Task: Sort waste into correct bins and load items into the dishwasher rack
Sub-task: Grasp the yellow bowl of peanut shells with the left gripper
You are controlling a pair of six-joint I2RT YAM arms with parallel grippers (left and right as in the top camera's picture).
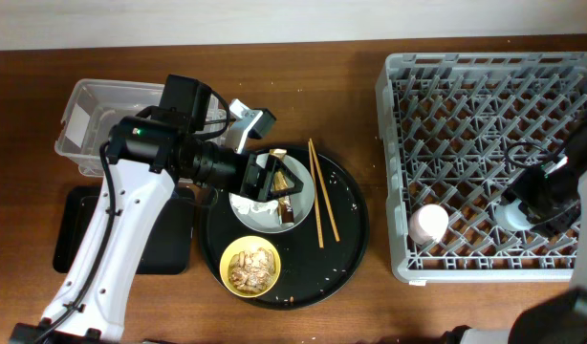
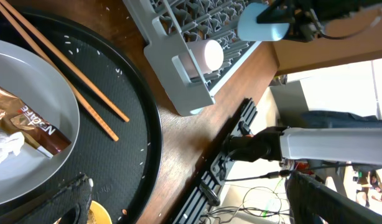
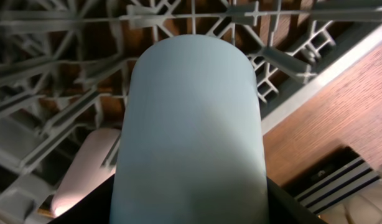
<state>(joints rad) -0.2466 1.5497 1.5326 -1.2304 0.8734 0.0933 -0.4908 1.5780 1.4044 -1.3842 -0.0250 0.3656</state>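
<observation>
My left gripper is open and empty, high above the round grey plate. The plate holds the golden-brown wrapper and crumpled white tissue. The wooden chopsticks lie on the tray beside the plate. The yellow bowl holds beige food scraps. My right gripper is opening around the blue cup inside the light-grey dishwasher rack, near its front right. The pink cup lies in the rack beside it. The clear tub and the black rectangular tray are at the left.
The plate, bowl and chopsticks sit on a large round black tray strewn with rice crumbs. My left arm crosses over the rectangular tray and the tub's right side. The table's front edge runs close to the round tray.
</observation>
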